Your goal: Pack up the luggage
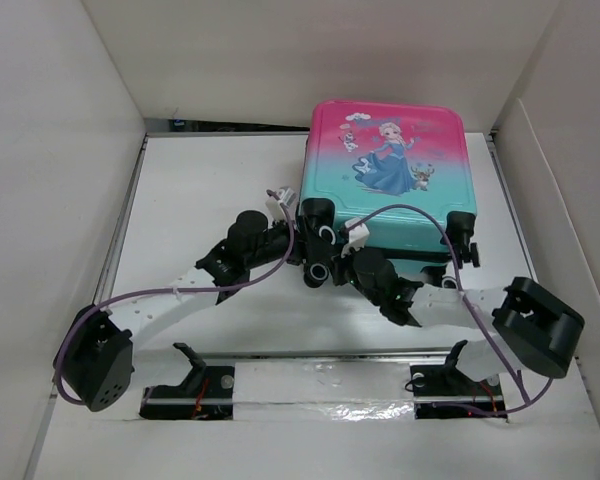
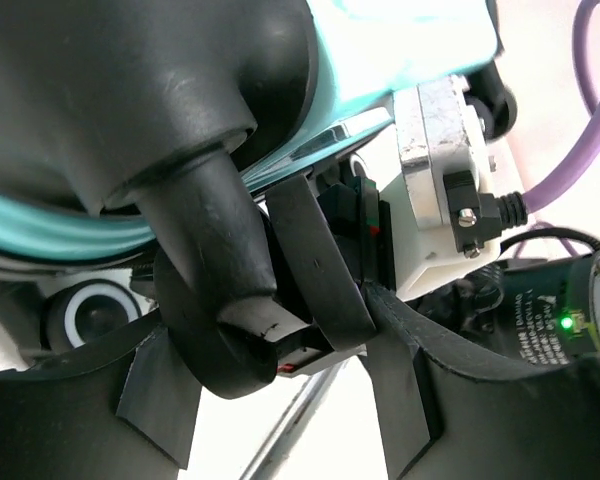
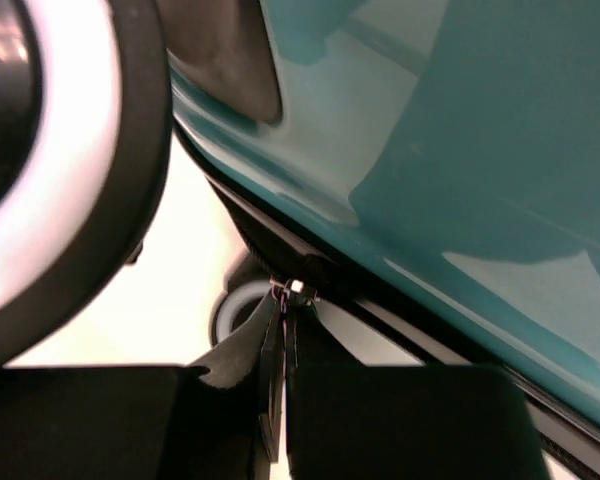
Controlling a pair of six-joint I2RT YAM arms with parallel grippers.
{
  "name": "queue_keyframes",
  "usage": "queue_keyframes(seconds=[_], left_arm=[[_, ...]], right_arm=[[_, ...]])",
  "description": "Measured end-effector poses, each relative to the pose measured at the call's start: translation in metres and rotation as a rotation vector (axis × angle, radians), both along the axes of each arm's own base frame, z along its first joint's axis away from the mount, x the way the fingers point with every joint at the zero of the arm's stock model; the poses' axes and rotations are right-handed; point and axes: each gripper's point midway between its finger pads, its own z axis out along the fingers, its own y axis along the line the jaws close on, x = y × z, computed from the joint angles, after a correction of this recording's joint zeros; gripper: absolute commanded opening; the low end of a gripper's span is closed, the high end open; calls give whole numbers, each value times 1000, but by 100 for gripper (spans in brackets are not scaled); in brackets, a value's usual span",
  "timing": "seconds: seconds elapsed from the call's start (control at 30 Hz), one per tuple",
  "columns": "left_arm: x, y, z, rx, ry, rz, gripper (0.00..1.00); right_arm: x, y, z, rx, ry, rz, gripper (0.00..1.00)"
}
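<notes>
My left claw pinches a black wheel of the luggage. My right claw is closed on the zip pull.

no text is reading legibly anywhere; small white print is showing on the black actuator housing, too blurred to decipher.

White arm links, black joints, purple cables, green indicator light
</notes>
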Motion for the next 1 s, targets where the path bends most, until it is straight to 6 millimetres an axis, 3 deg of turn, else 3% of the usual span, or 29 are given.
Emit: queue_keyframes(seconds=[0.17,0.2,0.23,0.33,0.43,0.6,0.7,0.73,0.83,1.0], left_arm=[[5,7,0,1,1,41,0],[4,6,-1,1,2,41,11],[3,6,-1,5,-2,41,44],[-3,8,4,20,-43,50,88],[-5,25,32,4,-131,111,99],[3,70,71,-30,-236,271,94],[3,80,66,-23,-237,298,62],[1,78,59,-15,-227,286,41],[-2,65,41,9,-189,214,13],[-13,18,-3,95,-99,44,8]], right_arm=[[8,14,3,79,-32,19,0],[7,13,3,85,-35,30,0],[5,11,3,87,-38,42,0],[-3,0,7,99,-40,74,0],[-15,-17,7,96,-31,114,0],[-19,-45,7,78,-33,151,0],[-19,-67,8,73,-19,163,0],[-19,-75,9,72,-14,161,0],[-16,-103,10,74,3,118,0],[-17,-115,7,63,26,103,0]])
